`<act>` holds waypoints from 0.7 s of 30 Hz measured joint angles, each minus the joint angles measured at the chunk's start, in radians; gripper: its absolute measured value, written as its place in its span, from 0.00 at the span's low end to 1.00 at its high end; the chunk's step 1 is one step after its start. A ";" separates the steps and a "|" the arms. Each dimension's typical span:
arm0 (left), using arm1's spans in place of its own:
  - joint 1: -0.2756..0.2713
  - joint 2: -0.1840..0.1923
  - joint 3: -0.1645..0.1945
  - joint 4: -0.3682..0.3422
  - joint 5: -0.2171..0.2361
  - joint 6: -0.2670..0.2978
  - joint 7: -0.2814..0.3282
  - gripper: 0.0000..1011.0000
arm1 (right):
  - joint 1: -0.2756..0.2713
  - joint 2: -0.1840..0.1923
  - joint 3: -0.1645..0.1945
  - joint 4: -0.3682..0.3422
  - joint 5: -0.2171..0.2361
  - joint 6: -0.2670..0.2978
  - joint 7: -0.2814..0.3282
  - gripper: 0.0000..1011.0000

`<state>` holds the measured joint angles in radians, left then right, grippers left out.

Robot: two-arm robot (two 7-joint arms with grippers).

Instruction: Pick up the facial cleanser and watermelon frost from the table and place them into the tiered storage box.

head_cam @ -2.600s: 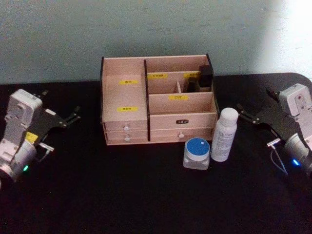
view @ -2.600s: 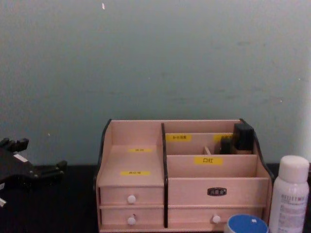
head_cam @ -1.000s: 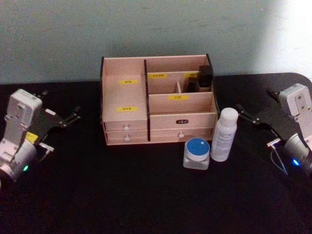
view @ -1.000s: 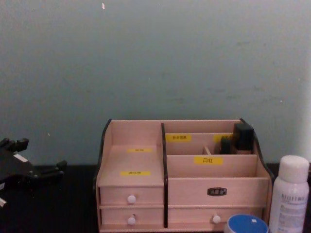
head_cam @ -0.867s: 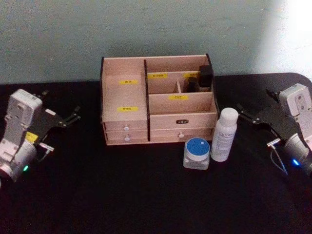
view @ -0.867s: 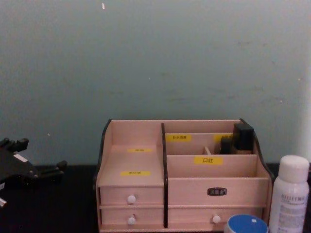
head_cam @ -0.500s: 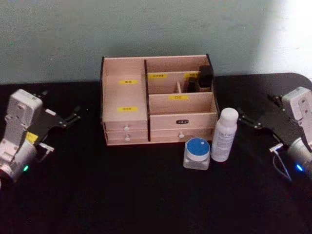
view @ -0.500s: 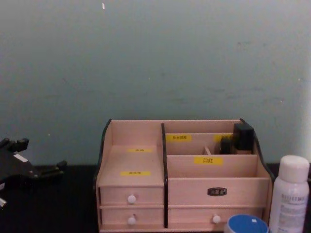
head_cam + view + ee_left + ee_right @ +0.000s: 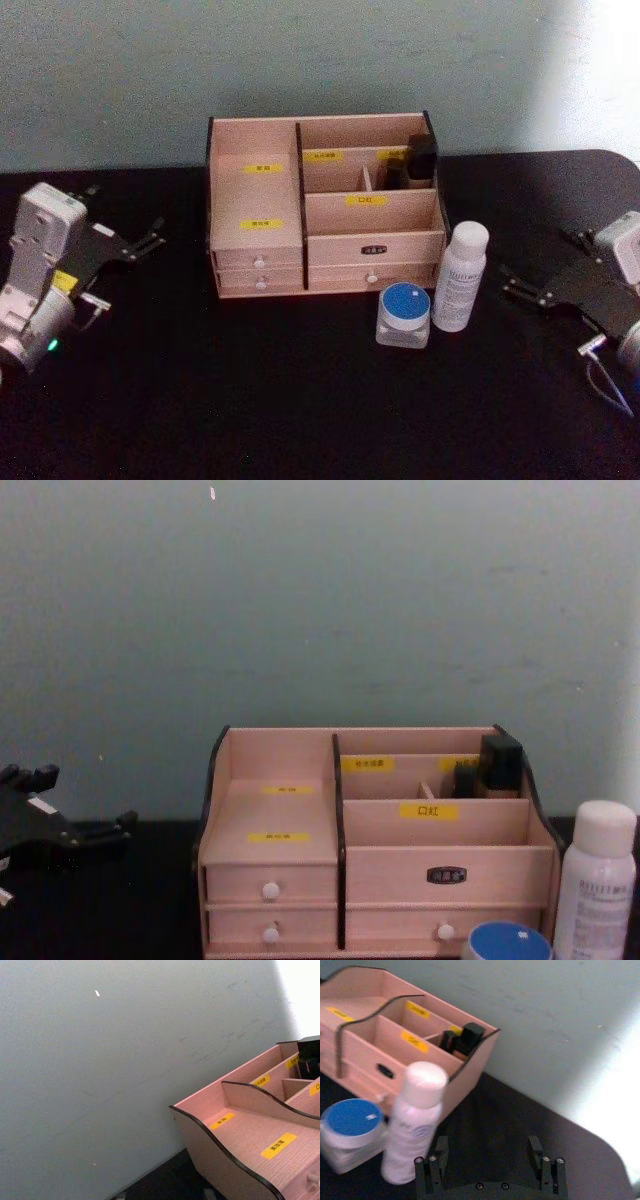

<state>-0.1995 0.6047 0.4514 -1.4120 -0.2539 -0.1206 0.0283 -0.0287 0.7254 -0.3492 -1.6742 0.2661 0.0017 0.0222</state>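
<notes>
Head view: left gripper (image 9: 155, 234) sits well left of the tiered storage box (image 9: 370, 240), fingers wide. By the box's right front corner stand the blue-lid jar (image 9: 404, 305) and the upright white bottle (image 9: 460, 285). Right gripper (image 9: 508, 284), fingers wide too, is right of the box and much nearer them.

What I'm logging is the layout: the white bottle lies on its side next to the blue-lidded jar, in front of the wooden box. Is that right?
Not quite. The white bottle stands upright, cap up, next to the blue-lidded jar, in front of the wooden box; the head view shows it.
</notes>
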 joint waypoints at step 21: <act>0.000 0.000 0.000 0.000 0.000 0.000 0.000 0.99 | -0.069 -0.037 0.059 -0.072 0.195 0.061 0.205 0.99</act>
<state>-0.1996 0.6047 0.4514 -1.4120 -0.2539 -0.1206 0.0283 -0.0980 0.6884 -0.2906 -1.7462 0.4613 0.0626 0.2271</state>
